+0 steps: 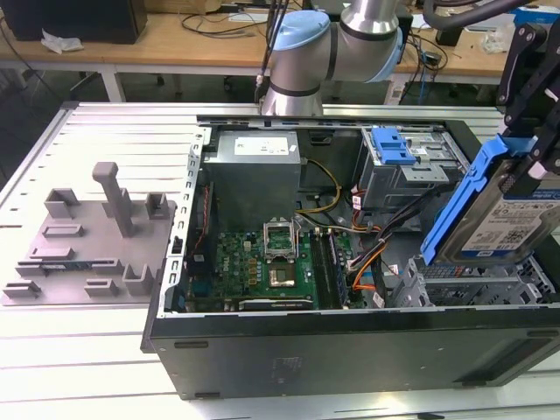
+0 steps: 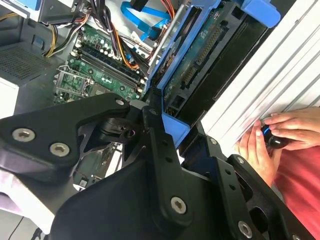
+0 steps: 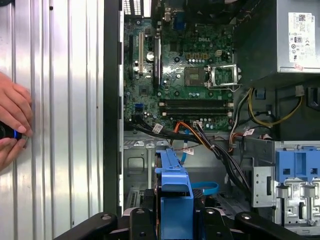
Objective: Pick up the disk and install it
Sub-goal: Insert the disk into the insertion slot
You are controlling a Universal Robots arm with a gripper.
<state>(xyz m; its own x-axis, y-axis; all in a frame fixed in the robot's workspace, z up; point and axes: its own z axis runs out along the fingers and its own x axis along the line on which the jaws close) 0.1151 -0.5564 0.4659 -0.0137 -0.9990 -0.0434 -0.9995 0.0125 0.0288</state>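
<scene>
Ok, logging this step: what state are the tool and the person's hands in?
The tool: closed on the disk.
The person's hands: holding a small dark device.

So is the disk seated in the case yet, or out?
Out. The gripper holds the disk tilted, in the air above the drive cage at the exterior view's right.

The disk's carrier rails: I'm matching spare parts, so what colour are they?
The carrier rails are blue, clearest in the exterior view, framing the silver-grey disk.
</scene>
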